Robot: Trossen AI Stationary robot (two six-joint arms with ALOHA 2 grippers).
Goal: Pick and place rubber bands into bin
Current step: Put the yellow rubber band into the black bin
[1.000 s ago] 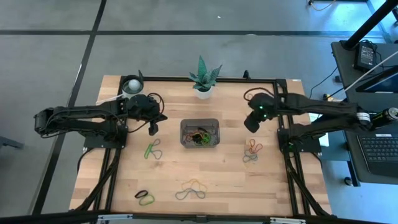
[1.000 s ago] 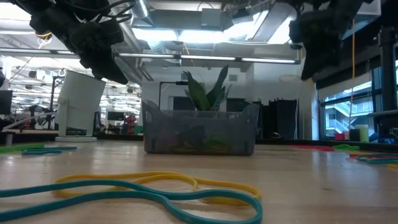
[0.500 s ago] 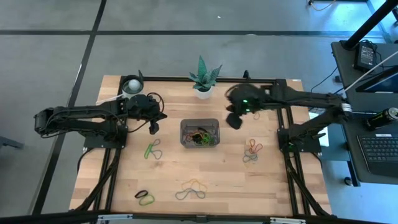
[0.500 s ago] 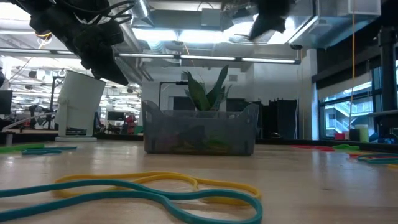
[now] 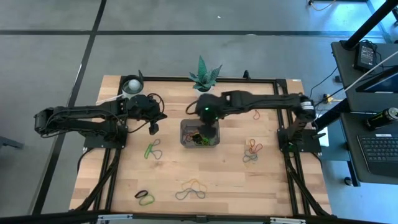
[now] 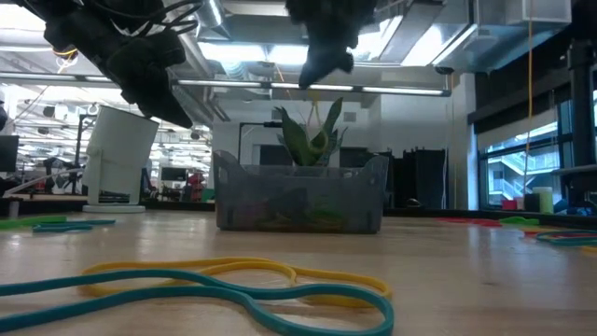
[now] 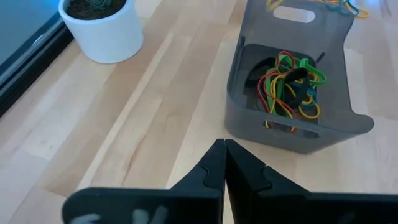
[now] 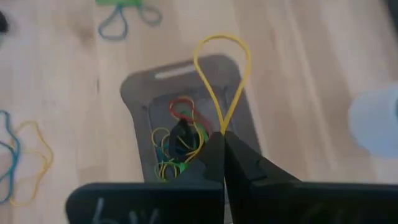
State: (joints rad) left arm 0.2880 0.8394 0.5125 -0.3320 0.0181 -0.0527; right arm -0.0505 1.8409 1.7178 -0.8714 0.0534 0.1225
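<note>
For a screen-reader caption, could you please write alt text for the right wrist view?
The right pincer, shut on a yellow rubber band, hangs above the dark grey bin, which holds a tangle of coloured rubber bands. The bin sits on a light wooden table, where more bands lie loose.

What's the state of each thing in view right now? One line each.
right gripper: shut on a yellow rubber band, above the bin.
left gripper: shut, empty, waiting beside the bin.
bin: upright, holds a tangle of bands.
loose rubber bands: lying in clusters on the table.
potted plant: upright.
</note>
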